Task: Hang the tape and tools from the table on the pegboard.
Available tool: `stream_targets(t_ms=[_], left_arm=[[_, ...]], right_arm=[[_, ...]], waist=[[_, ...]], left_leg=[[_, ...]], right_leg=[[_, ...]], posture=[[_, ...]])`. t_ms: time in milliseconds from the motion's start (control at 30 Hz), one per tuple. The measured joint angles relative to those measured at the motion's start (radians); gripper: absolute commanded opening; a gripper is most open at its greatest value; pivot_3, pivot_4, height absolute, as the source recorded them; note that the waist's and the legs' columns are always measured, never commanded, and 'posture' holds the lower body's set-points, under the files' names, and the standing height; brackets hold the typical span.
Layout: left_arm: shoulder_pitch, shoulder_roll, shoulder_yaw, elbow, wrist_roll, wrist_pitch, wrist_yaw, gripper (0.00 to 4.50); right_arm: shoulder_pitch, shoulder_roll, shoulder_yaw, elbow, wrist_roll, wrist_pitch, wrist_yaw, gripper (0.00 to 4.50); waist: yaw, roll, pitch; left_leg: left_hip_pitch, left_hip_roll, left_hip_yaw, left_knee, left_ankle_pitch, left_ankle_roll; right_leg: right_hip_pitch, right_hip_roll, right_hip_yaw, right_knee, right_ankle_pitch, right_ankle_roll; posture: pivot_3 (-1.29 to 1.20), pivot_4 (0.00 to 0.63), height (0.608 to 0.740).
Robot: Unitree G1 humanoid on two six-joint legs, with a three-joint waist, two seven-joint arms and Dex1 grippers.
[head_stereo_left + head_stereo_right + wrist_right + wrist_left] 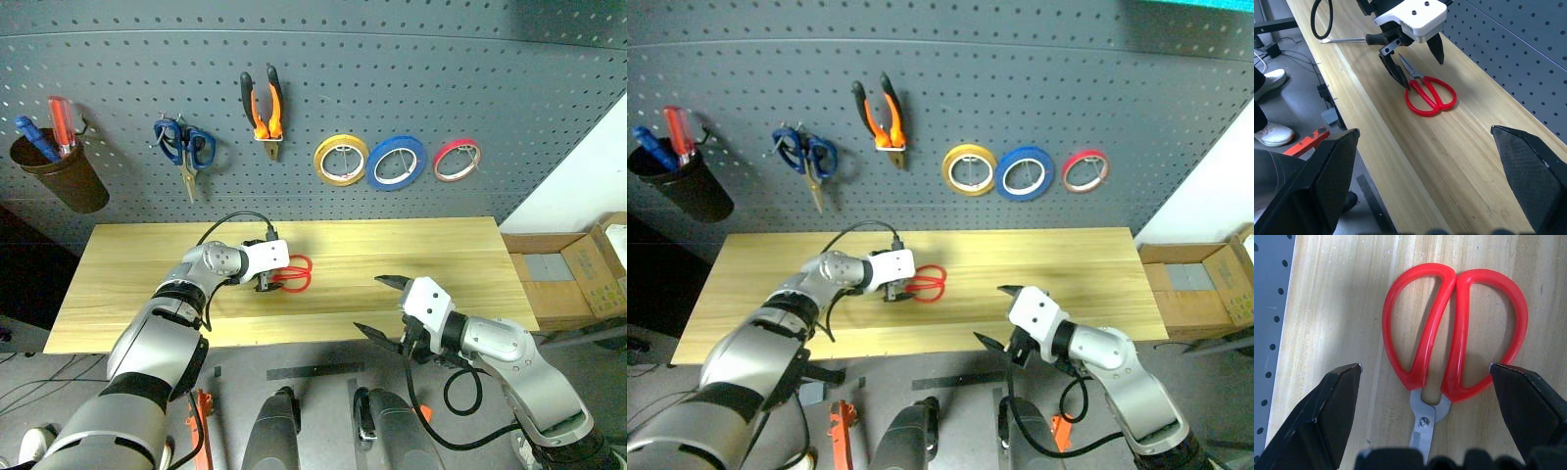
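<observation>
Red-handled scissors [295, 274] lie flat on the wooden table [421, 245], left of its middle. My left gripper [1425, 366] points down at them, open, with one black finger on each side of the handles [1454, 328] and neither touching. A thin screwdriver-like tool [1347, 39] with a dark handle lies on the table between that gripper and the table's front edge. My right gripper [369, 303] stands open and empty over the table's front edge, right of the scissors. On the pegboard [441, 69] hang the orange-and-black pliers [265, 103] and the blue tape [396, 162].
Also on the pegboard are blue-handled scissors [184, 147], a yellow roll [341, 159], a red roll [457, 159] and a brown cup [61, 168] holding screwdrivers. An open cardboard box [578, 279] sits on the floor to the right of the table. A person's white shoes [1273, 78] stand on the floor by the table.
</observation>
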Motion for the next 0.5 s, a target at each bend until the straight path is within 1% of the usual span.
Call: stream_targets(t_ms=[267, 500], left_arm=[[0.003, -0.001, -0.034, 0.0, 0.026, -0.041, -0.008, 4.48], [0.021, -0.035, -0.039, -0.006, 0.025, -0.069, -0.052, 4.48]], right_arm=[[-0.002, 0.0, 0.0, 0.0, 0.0, 0.0, 0.001, 4.5], [-0.001, 0.0, 0.0, 0.0, 0.0, 0.0, 0.001, 4.5]], waist=[[0.0, 0.0, 0.0], [0.0, 0.0, 0.0]], left_leg=[[0.0, 0.0, 0.0, 0.0, 0.0, 0.0], [0.0, 0.0, 0.0, 0.0, 0.0, 0.0]], right_leg=[[0.0, 0.0, 0.0, 0.0, 0.0, 0.0], [0.0, 0.0, 0.0, -0.001, 0.0, 0.0]], posture=[[-0.08, 0.311, 0.74], [-0.08, 0.31, 0.74]])
